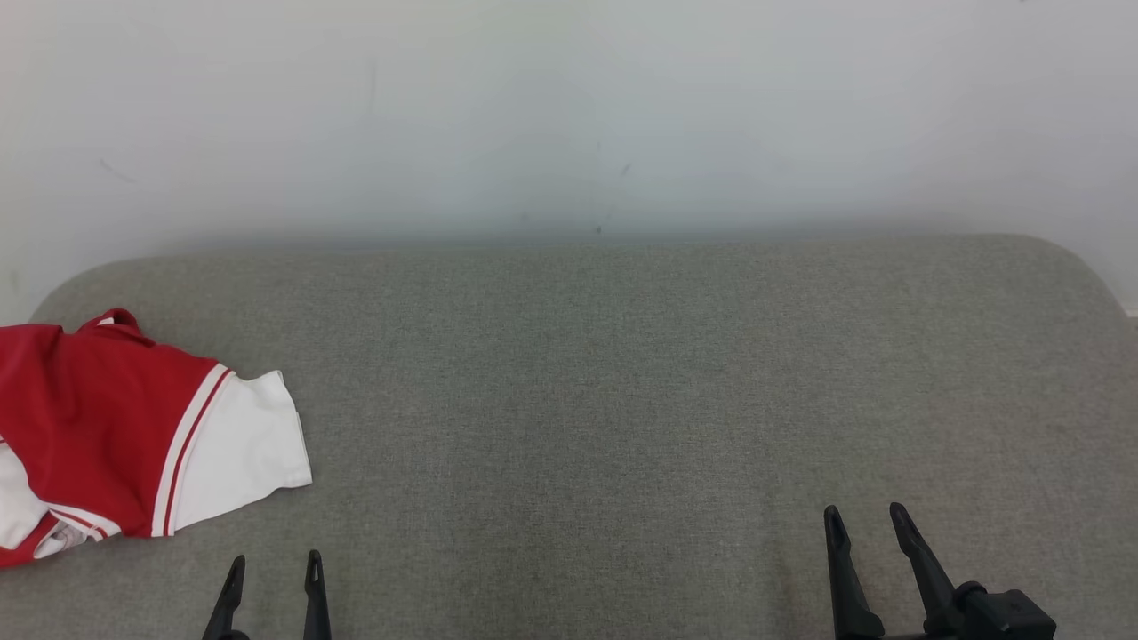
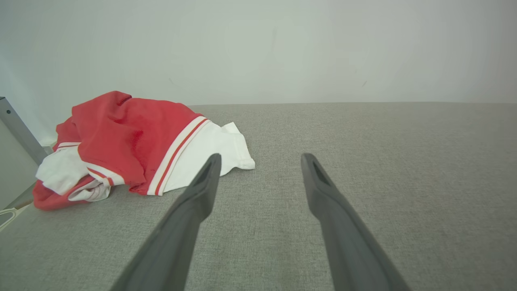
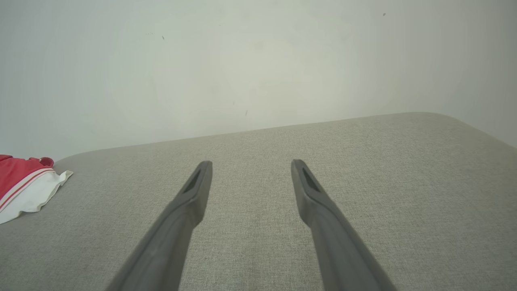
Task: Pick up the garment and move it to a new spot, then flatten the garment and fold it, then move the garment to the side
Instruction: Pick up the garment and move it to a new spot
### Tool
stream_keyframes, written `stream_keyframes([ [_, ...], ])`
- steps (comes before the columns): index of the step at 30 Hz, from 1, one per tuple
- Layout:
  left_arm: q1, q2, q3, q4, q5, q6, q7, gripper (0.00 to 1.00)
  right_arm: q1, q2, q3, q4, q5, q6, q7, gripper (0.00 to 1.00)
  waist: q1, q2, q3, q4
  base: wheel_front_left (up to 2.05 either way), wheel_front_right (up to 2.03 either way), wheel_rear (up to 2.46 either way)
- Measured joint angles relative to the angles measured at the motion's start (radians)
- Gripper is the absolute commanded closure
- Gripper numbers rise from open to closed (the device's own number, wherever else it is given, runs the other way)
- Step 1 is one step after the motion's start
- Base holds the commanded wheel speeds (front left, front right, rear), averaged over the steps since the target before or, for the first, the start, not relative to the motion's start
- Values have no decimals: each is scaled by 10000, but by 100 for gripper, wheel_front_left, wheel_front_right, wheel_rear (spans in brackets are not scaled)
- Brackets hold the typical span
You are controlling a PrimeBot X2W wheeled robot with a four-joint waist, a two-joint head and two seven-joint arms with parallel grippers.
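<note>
The garment [image 1: 116, 427], a red jersey with white sleeves and red-and-white striped trim, lies crumpled at the far left of the grey fabric surface [image 1: 622, 400]. In the left wrist view the garment [image 2: 133, 141] sits ahead and left of the fingers, one white sleeve spread toward them. My left gripper [image 1: 274, 569] hovers open just below and right of the garment, holding nothing. Low on the right, my right gripper [image 1: 867, 520] is open and empty, far from the cloth. A sleeve of the garment [image 3: 28, 190] shows at the left edge of the right wrist view.
A pale wall [image 1: 569, 116] rises directly behind the grey surface. The surface has rounded back corners. A grey metal post [image 2: 20, 131] stands past its left edge, behind the garment.
</note>
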Motion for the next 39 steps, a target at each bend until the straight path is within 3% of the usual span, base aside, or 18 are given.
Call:
stream_keyframes([
  [12, -70, -4, 27, 15, 0, -12, 0, 0, 92, -2, -10, 40, 190, 2, 0, 0, 0, -1, 17, 604, 0, 0, 0],
  [31, 186, 38, 462, 21, 107, -107, -13, 0, 232, -2, 192, 217, 470, 2, 0, 0, 0, 0, -264, 3080, 0, 0, 0],
  [39, 266, 52, 610, -8, 134, -115, -13, 0, 240, -2, 278, 230, 523, 2, -2, 0, 0, -1, -435, 3826, 0, 0, 0],
])
